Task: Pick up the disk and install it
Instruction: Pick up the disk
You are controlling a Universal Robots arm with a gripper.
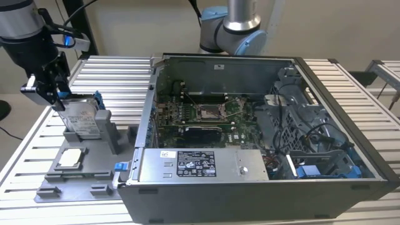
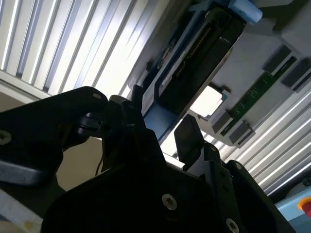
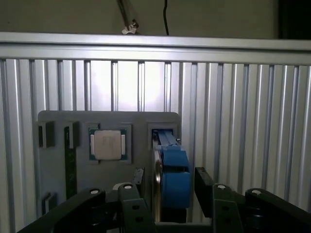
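Pincer point(image 1: 56, 101) status: fingers point(image 3: 201, 180) spread moderately and set on either side of the disk point(image 1: 84, 117), one on each flat face at its upper end, without clamping it. In the first wrist view a thin strip of light separates one finger from the blue rail point(image 3: 172, 167); contact on the other side cannot be confirmed. The disk stands upright on edge in a slot of the grey holder point(image 1: 75, 180), at the exterior view's left, well apart from the open computer case point(image 1: 250, 140). A small square chip point(image 1: 70, 157) lies flat in the holder just beside the disk's slot. The holder rests on the slatted metal table point(image 1: 112, 75). Bare slats lie open behind and beside the holder, and the case wall stands close on the exterior view's right of it.
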